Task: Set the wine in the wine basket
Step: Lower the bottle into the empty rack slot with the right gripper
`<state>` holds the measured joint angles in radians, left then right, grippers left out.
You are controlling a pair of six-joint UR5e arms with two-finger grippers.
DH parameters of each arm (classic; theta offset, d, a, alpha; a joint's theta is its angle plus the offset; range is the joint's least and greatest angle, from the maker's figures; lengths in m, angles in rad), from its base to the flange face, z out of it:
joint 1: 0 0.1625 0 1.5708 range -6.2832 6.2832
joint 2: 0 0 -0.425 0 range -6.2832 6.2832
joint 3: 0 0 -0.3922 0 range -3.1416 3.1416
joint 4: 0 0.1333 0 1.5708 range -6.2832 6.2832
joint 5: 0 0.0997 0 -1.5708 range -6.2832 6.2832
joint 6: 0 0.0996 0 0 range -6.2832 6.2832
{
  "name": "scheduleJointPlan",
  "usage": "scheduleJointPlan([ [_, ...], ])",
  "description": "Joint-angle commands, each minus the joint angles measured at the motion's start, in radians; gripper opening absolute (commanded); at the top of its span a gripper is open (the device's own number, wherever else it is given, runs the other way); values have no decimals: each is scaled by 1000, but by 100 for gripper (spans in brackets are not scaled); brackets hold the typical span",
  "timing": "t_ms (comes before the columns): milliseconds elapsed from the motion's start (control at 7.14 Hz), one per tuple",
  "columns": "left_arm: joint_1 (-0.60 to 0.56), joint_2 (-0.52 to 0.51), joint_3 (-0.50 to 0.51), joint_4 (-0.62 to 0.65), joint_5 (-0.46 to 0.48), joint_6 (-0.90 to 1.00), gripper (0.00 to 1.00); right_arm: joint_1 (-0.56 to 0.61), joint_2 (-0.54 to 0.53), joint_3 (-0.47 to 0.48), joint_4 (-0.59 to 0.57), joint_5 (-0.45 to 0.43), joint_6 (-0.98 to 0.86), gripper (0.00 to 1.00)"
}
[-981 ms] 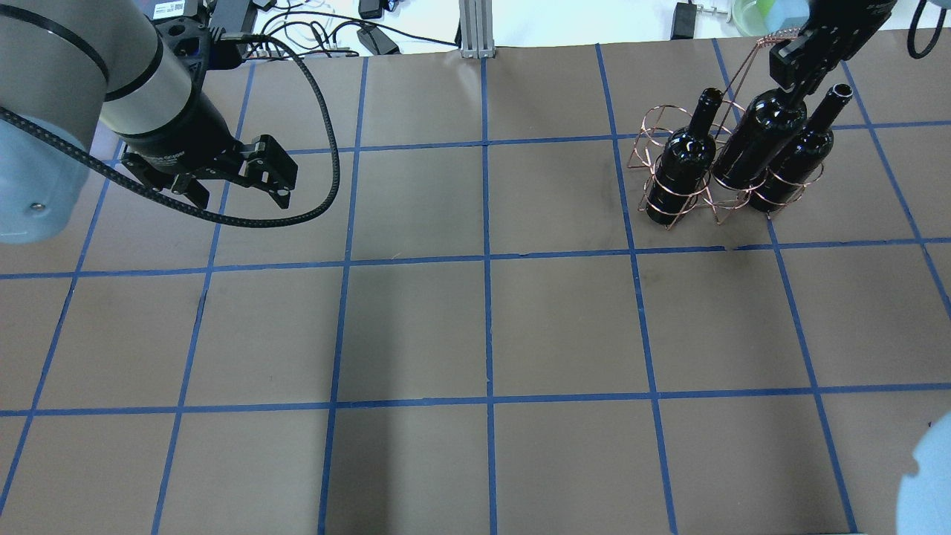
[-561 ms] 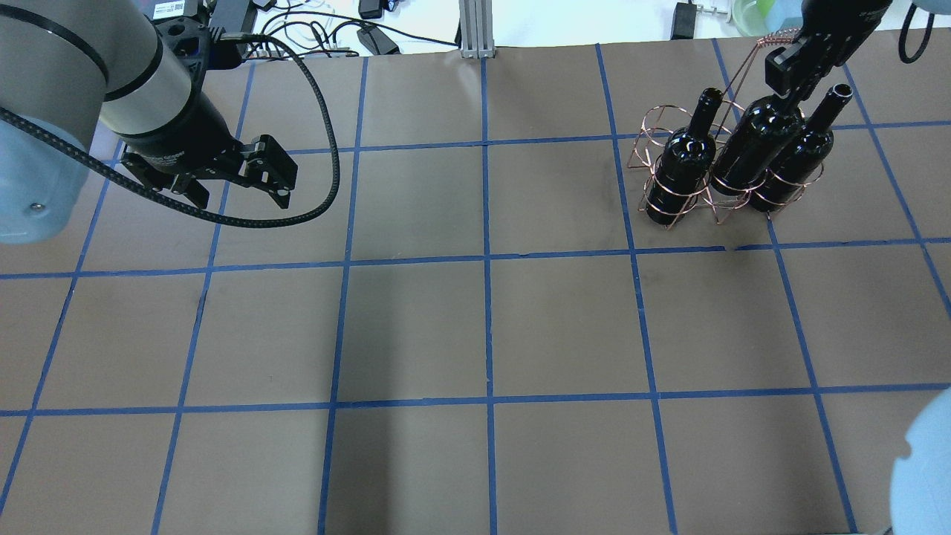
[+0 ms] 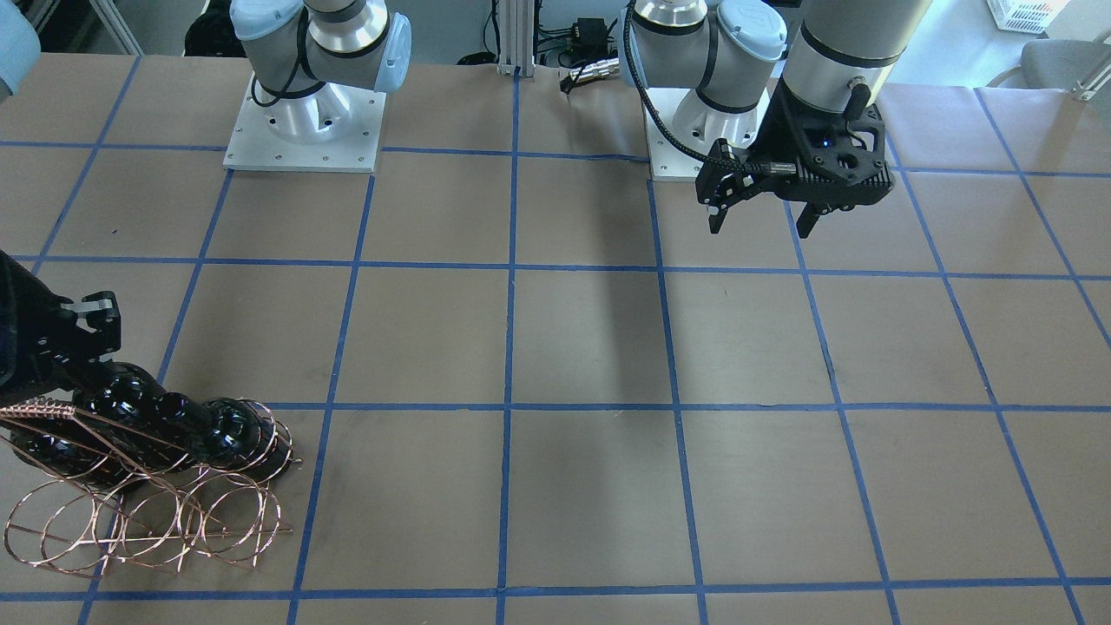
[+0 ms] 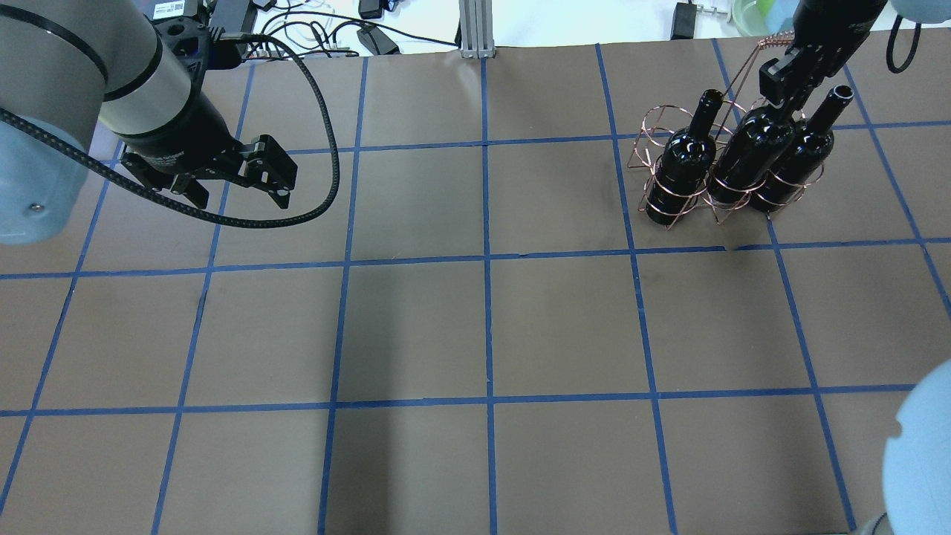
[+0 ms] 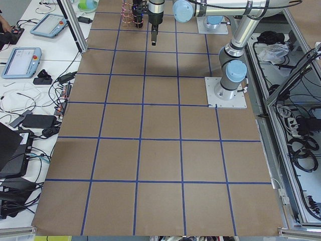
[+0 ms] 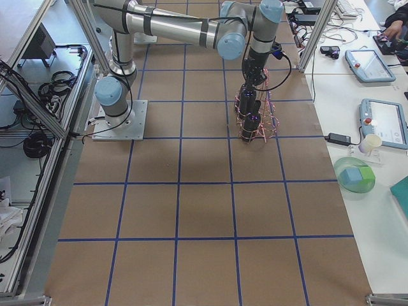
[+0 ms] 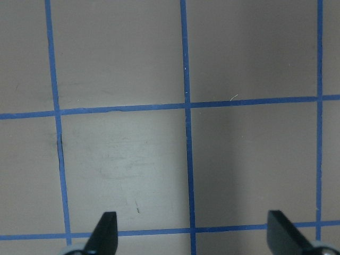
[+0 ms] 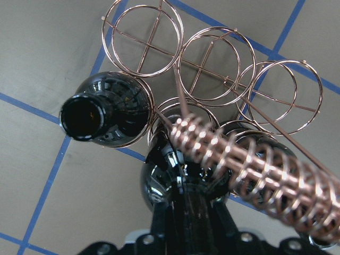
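Note:
The copper wire wine basket (image 4: 654, 130) stands at the far right of the table. Three dark glossy bottles stand in its near row of loops. My right gripper (image 4: 781, 80) is shut on the neck of the middle wine bottle (image 4: 750, 148), which sits low in its loop. In the right wrist view the neck runs up between my fingers (image 8: 159, 223), under the braided handle (image 8: 239, 159), with the left bottle's open mouth (image 8: 85, 119) beside it. My left gripper (image 4: 238, 186) is open and empty over bare table at the far left; its tips (image 7: 103, 234) show above blue tape lines.
The basket's other row of loops (image 8: 207, 64) holds nothing. An aluminium post (image 4: 472, 30), cables and a green bowl (image 4: 750, 15) lie beyond the far table edge. The brown table has a blue tape grid (image 4: 487, 260).
My right gripper has moved down and away with the middle bottle, which has sunk deeper into its basket loop. The left arm has not moved.

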<state>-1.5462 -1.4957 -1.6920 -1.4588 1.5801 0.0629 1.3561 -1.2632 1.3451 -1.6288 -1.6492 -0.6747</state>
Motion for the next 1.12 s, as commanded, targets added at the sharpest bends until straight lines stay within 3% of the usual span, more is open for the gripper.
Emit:
scheduleJointPlan([
  [0, 0, 0, 0, 2, 0, 0, 100, 0, 8, 0, -8, 0, -12, 0],
  [981, 2, 5, 1, 3, 0, 3, 100, 0, 30, 29, -25, 2, -19, 0],
])
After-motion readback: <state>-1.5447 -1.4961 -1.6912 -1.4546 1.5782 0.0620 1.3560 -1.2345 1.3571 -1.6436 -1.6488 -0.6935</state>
